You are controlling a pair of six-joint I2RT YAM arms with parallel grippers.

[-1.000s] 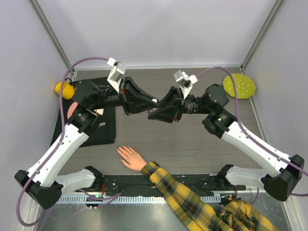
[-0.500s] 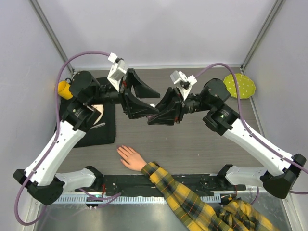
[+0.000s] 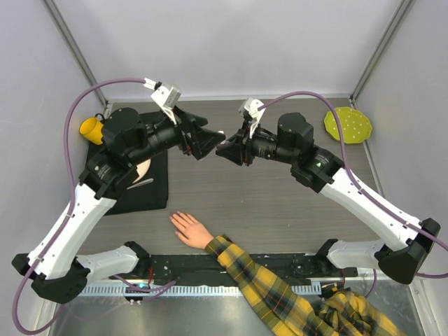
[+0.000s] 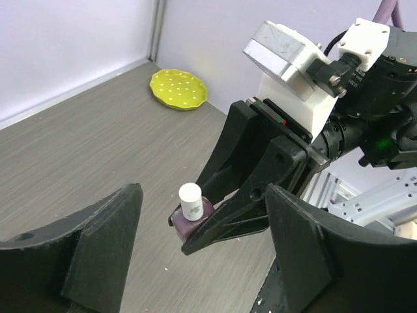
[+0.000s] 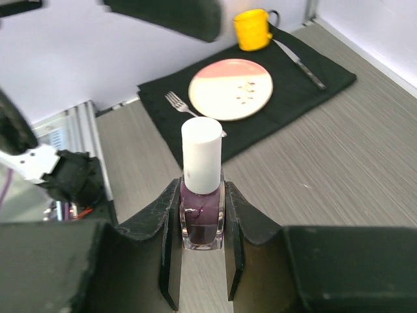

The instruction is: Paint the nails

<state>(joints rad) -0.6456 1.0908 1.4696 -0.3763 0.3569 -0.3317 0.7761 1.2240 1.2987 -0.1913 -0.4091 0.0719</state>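
Observation:
A pale hand [image 3: 190, 230] with a yellow-black plaid sleeve [image 3: 259, 276] lies flat near the table's front edge, well below both grippers. Its nails are too small to make out. My right gripper [image 5: 202, 190] is shut on a small purple polish bottle [image 5: 201, 208] with a white cap [image 5: 201, 153], and holds it upright above mid-table. My left gripper [image 4: 203, 195] faces it with its jaws wide open on either side of the bottle [image 4: 191, 212], touching nothing. In the top view the two grippers meet tip to tip, left [image 3: 210, 142] and right [image 3: 225, 148].
A black mat [image 3: 143, 187] at the left carries a pink-and-cream plate [image 5: 230, 89], a fork [image 5: 176, 102] and a knife [image 5: 296, 60]. A yellow cup [image 3: 92, 129] stands at the mat's far corner. A yellow dotted dish [image 3: 348, 124] sits at the back right.
My left gripper has gone from nearly shut at the bottle's cap to wide open. Both wrists have shifted towards the back of the table. The right gripper still holds the bottle.

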